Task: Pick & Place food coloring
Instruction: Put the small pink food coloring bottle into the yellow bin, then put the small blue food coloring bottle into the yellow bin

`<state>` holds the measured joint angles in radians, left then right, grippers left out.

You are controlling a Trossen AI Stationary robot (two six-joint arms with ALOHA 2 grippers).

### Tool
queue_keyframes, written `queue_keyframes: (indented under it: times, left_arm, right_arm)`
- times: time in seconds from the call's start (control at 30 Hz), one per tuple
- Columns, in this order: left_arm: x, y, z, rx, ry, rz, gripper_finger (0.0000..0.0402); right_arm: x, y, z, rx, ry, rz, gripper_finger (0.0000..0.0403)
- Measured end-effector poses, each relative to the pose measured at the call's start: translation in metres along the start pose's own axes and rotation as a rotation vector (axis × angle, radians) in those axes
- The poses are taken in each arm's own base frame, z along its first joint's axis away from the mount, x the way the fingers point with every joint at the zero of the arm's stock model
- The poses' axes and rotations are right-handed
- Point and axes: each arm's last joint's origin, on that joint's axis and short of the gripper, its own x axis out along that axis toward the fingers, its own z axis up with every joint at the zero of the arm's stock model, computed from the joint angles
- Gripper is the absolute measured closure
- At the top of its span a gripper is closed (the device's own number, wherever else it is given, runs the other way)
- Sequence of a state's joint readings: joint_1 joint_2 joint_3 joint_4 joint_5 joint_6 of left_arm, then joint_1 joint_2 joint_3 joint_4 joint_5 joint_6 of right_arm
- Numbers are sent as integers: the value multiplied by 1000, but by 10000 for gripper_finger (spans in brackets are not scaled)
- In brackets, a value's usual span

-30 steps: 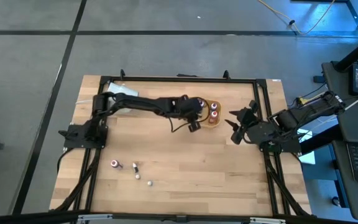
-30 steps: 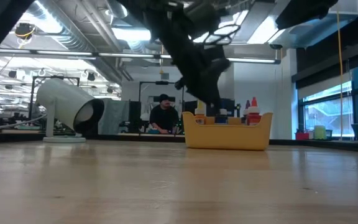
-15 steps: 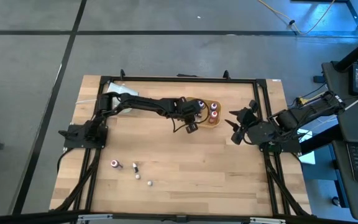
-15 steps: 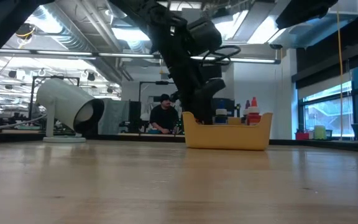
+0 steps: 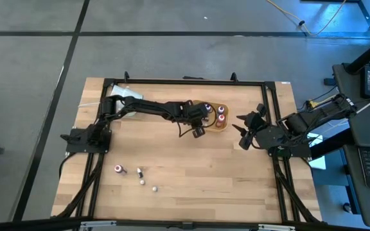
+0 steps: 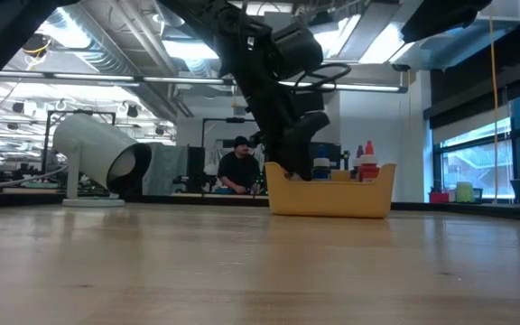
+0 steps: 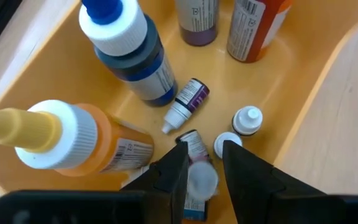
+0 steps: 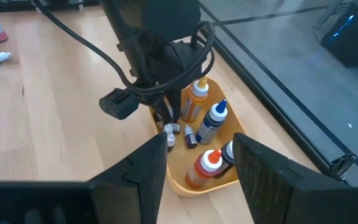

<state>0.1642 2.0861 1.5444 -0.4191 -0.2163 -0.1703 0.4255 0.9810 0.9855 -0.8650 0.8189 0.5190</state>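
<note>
- High view: reaching across the worktop (image 5: 191, 173) with the left arm, holding the left jaws over the near end of the orange tray (image 5: 224, 124), where several food coloring bottles (image 5: 221, 117) are already standing. Lying loose near the worktop's front left, well apart from the tray, and waiting to be moved: one larger bottle and three small vials (image 5: 117, 169). Parking the right jaws at the right edge, spread open and carrying nothing.
- Low view: dipping the left jaws inside the tray's left end, just above its floor. Showing capped bottle tops over the tray wall; standing off to the left, a white cylinder (image 6: 97, 153), with a person (image 6: 237, 170) sitting in the room behind.
- Left wrist view: gripping a little white-capped vial (image 7: 197, 168) between the left jaws, low over the tray floor, judging it to be at the point of being set down. Crowding round it: a blue bottle (image 7: 132, 53), an orange bottle (image 7: 79, 140) and a few tiny vials.
- Right wrist view: looking on from a distance through open right jaws, taking in the filling tray and the loose bottle and one of the loose vials far off on the worktop; judging well over half the job done.
</note>
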Motion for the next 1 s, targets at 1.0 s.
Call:
queue_keyframes:
  times: [1.0]
  left_arm:
    - [-177,-53,-45,45,323,-162,307]
  right_arm:
    - [1,3,3,61,-25,14,219]
